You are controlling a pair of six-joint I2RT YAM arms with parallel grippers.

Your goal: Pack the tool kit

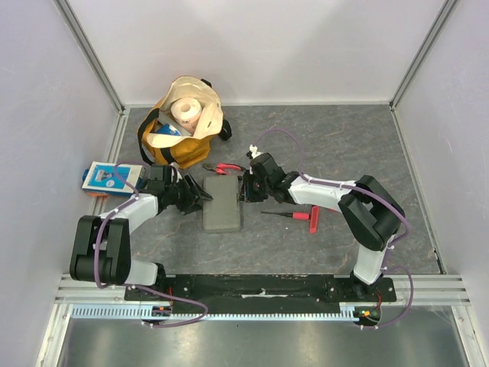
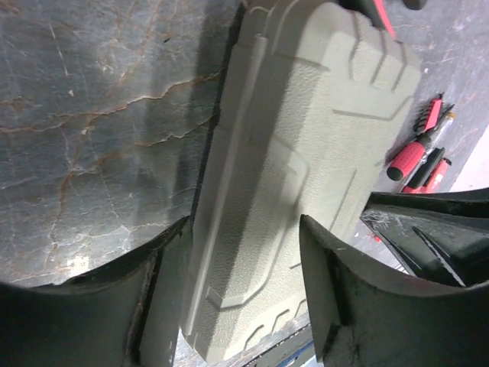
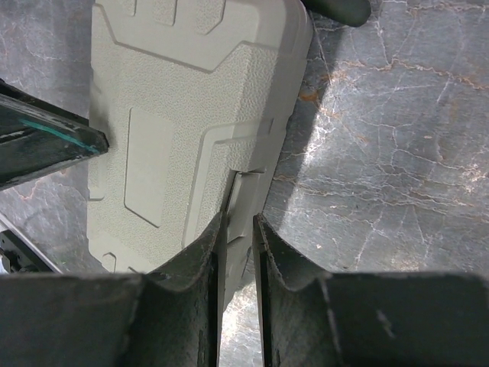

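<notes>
Case (image 1: 222, 202) lay closed and flat on the table (image 1: 344, 145) between the arms, the left gripper (image 2: 244, 252) with fingers spread around its left side, the right gripper (image 3: 238, 225) pinching its right lip.

Closed grey case (image 1: 222, 202) hiding its contents, a far corner running off the left wrist view, red-handled pliers (image 1: 226, 169) lying behind the case near the right gripper (image 1: 245, 189) — fingers (image 3: 191, 267) pinching or merely flanking the case's edge, too tight to tell.
</notes>
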